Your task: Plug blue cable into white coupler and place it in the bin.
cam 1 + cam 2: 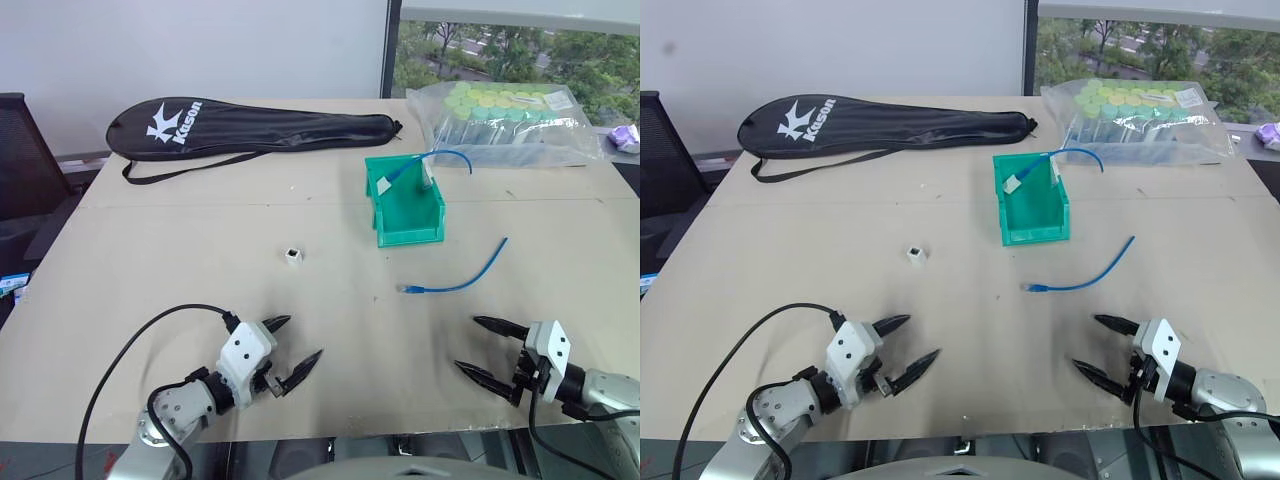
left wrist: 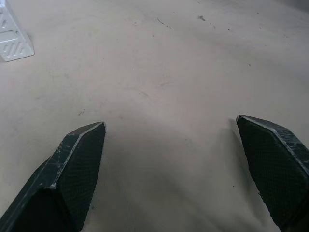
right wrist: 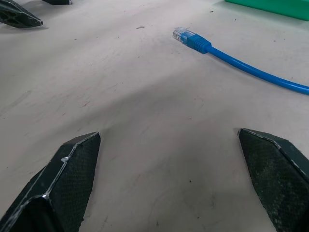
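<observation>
Left pincer (image 1: 296, 347) and right pincer (image 1: 478, 348) low, wide apart, empty.

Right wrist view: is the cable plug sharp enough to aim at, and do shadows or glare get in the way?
Right wrist view: the blue cable and its clear plug are crisp, with only a soft shadow on the table ahead of the open right gripper. Left eye view: even daylight, no glare; the white coupler reads clearly.

The black racket bag (image 1: 250, 132) carries the white brand name "Kason".
</observation>
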Controlling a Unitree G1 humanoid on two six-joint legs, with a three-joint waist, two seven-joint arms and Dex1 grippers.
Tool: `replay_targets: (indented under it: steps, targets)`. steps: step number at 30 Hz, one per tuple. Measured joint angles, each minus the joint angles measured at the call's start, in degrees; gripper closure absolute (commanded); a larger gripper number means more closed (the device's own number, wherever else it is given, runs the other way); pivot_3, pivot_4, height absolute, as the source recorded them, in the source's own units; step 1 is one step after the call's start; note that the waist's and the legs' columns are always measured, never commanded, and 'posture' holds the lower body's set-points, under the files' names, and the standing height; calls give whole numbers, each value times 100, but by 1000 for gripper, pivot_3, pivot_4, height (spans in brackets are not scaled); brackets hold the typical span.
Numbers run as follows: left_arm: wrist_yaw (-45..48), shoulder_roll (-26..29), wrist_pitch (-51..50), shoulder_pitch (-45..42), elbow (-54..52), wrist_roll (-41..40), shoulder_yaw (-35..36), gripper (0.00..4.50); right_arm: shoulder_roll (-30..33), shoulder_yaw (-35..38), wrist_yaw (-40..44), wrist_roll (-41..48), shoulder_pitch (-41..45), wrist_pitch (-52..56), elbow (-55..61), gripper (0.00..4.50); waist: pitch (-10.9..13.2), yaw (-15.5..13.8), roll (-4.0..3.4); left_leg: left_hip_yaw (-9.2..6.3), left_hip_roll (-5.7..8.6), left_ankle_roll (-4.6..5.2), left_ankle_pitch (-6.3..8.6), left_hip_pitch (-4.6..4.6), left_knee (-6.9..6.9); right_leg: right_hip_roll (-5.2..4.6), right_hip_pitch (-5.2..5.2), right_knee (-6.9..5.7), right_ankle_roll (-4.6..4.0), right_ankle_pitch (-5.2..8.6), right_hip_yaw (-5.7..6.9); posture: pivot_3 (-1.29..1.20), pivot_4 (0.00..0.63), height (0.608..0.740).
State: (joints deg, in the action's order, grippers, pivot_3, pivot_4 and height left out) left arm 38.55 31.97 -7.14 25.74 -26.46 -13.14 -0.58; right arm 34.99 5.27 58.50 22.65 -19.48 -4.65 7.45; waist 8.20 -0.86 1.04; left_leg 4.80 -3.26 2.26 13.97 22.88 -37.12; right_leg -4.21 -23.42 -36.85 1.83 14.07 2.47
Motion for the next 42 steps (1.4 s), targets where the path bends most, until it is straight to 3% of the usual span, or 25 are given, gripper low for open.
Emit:
replay_targets:
  steps: [31,35,42]
  targets:
    - [661,207,550,-154,441,-66,35,73,-172,222,-451,86,-522,-100,242,0,-2,-13,-4,-1,0,1,1,0,1,-2,0,0,2,1,0,0,150,740]
    - [785,275,331,-537,447,-57,-129,73,-173,274,-507,118,-644,-44,343,0,0,-47,-9,-3,1,0,1,2,-1,-2,0,0,3,2,3,0,150,740]
    - [1272,342,-359,-2073,489,8,-1065,73,-158,475,-505,315,-873,66,437,0,8,-78,-11,0,3,2,0,7,-2,10,2,0,-15,-10,1,0,150,740]
